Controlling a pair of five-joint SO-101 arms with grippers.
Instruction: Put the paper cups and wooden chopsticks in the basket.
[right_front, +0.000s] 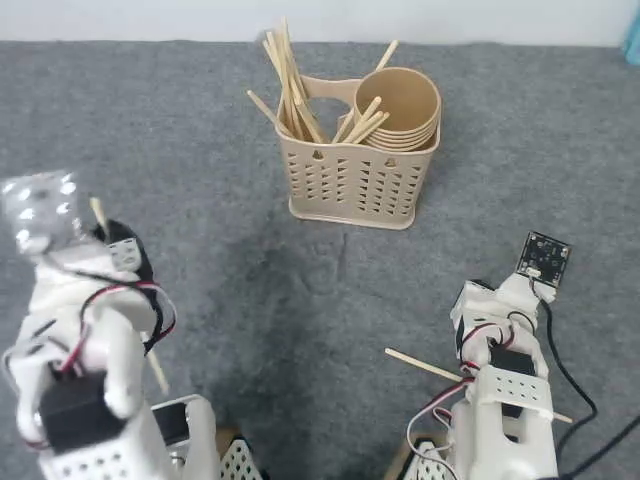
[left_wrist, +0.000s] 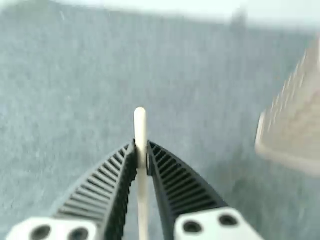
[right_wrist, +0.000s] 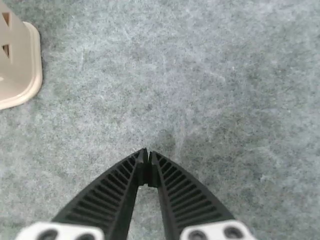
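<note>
Wooden chopstick (left_wrist: 140, 120), pale and thin, sits clamped in the left gripper (left_wrist: 141, 146), its long axis along the black ribbed fingers (left_wrist: 105, 180). Another thin wooden stick (right_front: 425, 366) lies crosswise on the grey mat (right_front: 300, 300) at the right arm (right_front: 505, 390) (the right gripper (right_wrist: 149, 153) is closed, empty). Farther, to the left gripper's right, stands the beige perforated plastic basket (right_front: 350, 185).

The right gripper (right_wrist: 148, 156) is facing grey carpet (right_wrist: 210, 75).
Its jaws are pressing together, gripping nothing; a corner of the basket (right_wrist: 21, 75) is sitting near.
</note>
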